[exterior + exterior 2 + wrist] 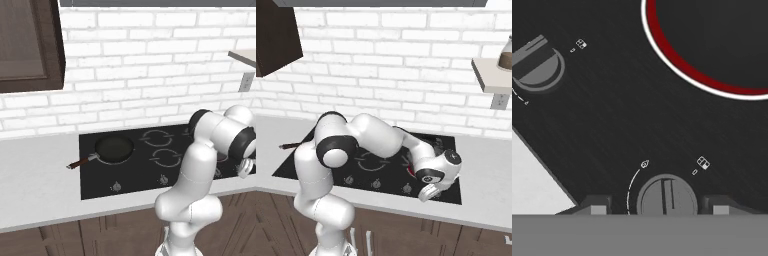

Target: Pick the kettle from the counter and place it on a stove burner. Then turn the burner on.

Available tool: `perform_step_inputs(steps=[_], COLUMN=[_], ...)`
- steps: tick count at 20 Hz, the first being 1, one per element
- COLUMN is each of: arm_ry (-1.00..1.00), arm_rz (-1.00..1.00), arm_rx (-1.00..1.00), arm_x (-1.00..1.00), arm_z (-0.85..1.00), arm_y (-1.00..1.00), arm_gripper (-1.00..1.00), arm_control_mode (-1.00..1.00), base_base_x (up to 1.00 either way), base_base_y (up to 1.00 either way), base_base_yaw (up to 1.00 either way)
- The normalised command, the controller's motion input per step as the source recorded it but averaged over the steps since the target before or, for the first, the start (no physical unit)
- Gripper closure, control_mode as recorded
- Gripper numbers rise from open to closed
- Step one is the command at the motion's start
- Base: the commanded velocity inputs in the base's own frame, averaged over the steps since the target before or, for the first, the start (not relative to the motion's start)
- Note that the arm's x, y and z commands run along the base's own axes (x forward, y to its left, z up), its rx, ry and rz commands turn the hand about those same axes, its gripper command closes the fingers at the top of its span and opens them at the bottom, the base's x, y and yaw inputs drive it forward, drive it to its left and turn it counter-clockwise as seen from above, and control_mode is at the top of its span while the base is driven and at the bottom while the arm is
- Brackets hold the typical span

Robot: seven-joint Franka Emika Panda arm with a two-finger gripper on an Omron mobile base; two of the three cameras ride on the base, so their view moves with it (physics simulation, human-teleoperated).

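Note:
The black glass stove (130,165) lies in the pale counter (35,185). My gripper (658,206) hangs low over the stove's front edge, open. Its fingertips (597,206) stand on either side of a round grey knob (667,197), with a gap on each side. Up and to the right of this knob a burner ring (682,67) glows red. In the right base view the hand (430,190) sits at the stove's front right. The kettle is mostly hidden behind my forearm there; a dark rounded bit (436,145) shows above the wrist.
A dark pan (114,149) with a brown handle sits on the left burner. A second knob (537,65) lies further along the front row. A wall shelf (491,75) holds a jar at the right. A dark upper cabinet (27,45) hangs at the left.

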Motion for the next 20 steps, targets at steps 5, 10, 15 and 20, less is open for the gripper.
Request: perform_step_inputs(steps=[5,10,15,20], arm_ry=[-0.11,-0.18,-0.19,-0.09], arm_rz=[0.00,0.00,0.00,0.00], arm_rx=[0.02,0.03,0.02,0.00], arm_x=[0.00,0.00,0.00,0.00], arm_z=[0.57,0.84,0.83,0.40], arm_y=[0.00,-0.01,-0.02,0.00], arm_gripper=[-1.00,-1.00,-1.00,-1.00], arm_control_mode=[-1.00,-1.00,-1.00,-1.00], base_base_x=[0.00,0.00,0.00,0.00], base_base_y=[0.00,0.00,0.00,0.00], base_base_yaw=[0.00,0.00,0.00,0.00])
